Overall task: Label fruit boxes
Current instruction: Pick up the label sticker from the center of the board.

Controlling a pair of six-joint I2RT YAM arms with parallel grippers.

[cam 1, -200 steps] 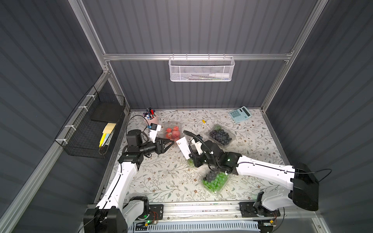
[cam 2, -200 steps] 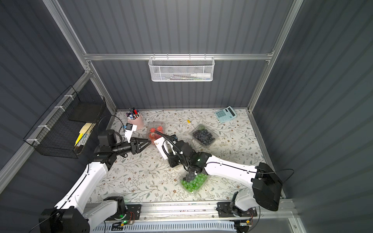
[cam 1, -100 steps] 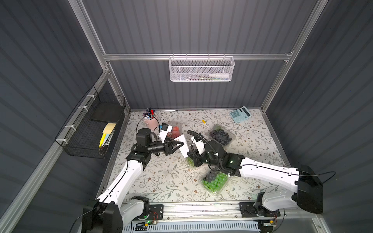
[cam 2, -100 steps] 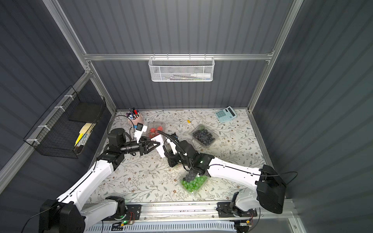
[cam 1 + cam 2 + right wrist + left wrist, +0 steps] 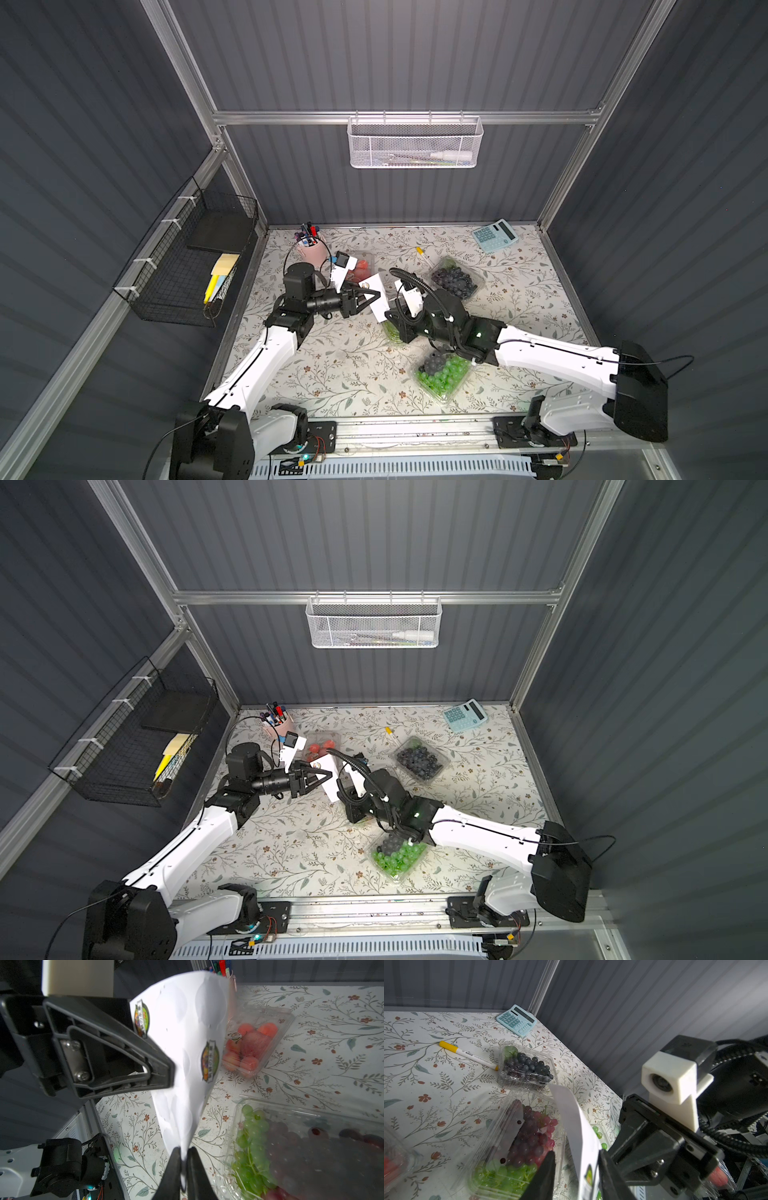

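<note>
My right gripper (image 5: 184, 1149) is shut on the lower corner of a white sticker sheet (image 5: 187, 1043) and holds it upright above the table. A sticker (image 5: 209, 1060) sits on the sheet. My left gripper (image 5: 576, 1153) is open and straddles the sheet's edge (image 5: 380, 297) at another sticker (image 5: 141, 1018); one finger touches the sheet, the other stands apart. The strawberry box (image 5: 255, 1043) bears a sticker. The green and red grape box (image 5: 517, 1147) lies under the sheet. The blueberry box (image 5: 453, 280) is behind. The green grapes with dark berries (image 5: 442, 374) are at the front.
A pink pen cup (image 5: 309, 249) stands at the back left, close to the left arm. A yellow-capped marker (image 5: 467, 1054) lies beside the blueberry box. A blue calculator (image 5: 494, 236) sits in the back right corner. A black wire basket (image 5: 191, 266) hangs on the left wall.
My left gripper has moved right from the pen cup side to the sheet, and its jaws have narrowed around the sheet's edge. The right gripper keeps hold of the sheet.
</note>
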